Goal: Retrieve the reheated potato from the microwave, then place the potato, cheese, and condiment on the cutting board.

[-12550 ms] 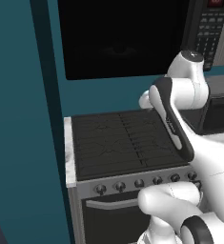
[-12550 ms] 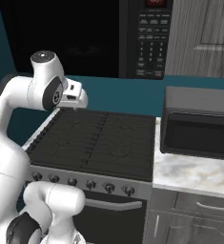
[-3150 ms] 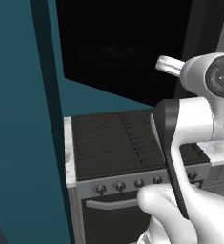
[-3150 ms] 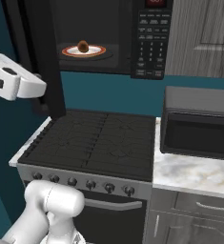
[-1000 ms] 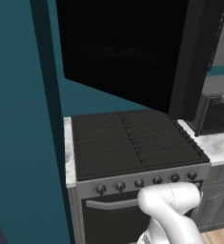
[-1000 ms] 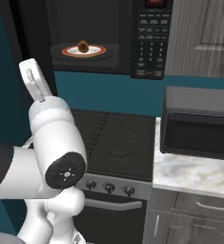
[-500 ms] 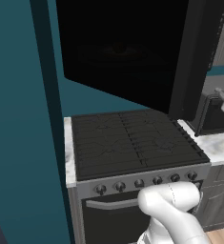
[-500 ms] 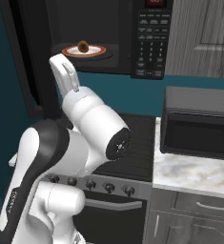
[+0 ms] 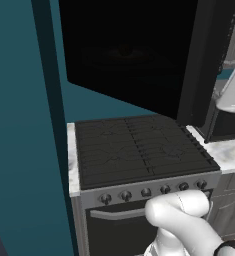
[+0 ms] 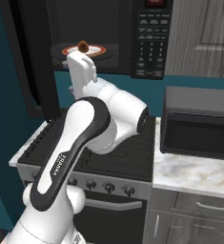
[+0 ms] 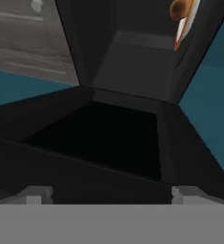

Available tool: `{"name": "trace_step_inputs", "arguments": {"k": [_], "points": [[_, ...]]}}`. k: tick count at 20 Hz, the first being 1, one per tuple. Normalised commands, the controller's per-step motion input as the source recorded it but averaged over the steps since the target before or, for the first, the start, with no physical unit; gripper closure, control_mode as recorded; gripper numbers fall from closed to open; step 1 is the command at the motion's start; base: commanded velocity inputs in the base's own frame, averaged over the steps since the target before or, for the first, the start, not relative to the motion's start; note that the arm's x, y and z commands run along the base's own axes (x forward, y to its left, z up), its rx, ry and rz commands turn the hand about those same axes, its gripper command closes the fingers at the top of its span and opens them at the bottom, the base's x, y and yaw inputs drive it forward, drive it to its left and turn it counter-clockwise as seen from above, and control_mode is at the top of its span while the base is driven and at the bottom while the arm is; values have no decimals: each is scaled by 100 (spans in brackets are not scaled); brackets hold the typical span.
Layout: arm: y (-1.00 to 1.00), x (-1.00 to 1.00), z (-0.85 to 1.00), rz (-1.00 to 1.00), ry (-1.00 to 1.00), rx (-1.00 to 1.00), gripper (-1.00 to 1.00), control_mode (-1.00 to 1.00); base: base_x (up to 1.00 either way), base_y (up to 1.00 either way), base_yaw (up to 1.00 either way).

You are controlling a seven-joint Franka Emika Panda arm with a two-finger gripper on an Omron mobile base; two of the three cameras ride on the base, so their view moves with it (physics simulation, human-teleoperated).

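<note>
Inside the open black wall-mounted microwave, the small rounded tan-brown potato sits on an orange-rimmed white plate. The robot's 2 fingers are spread, holding nothing, rolled sideways before the cavity; the potato lies ahead, toward the hand view's upper right.

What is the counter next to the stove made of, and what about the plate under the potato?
The counter looks like polished stone, probably marble: pale with grey veins and a soft shine. The plate under the potato in the microwave looks like glazed ceramic, white with an orange rim, though smooth plastic would look the same here.
</note>
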Motion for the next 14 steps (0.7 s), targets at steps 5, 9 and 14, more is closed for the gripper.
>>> {"name": "trace_step_inputs", "arguments": {"k": [5,9,14], "points": [[1,29,-3,19,0,-4,-100,-100,0,0,0],[18,27,-1,12,0,-12,-100,-100,0,0,0],[20,23,0,9,0,-14,-100,-100,0,0,0]]}}
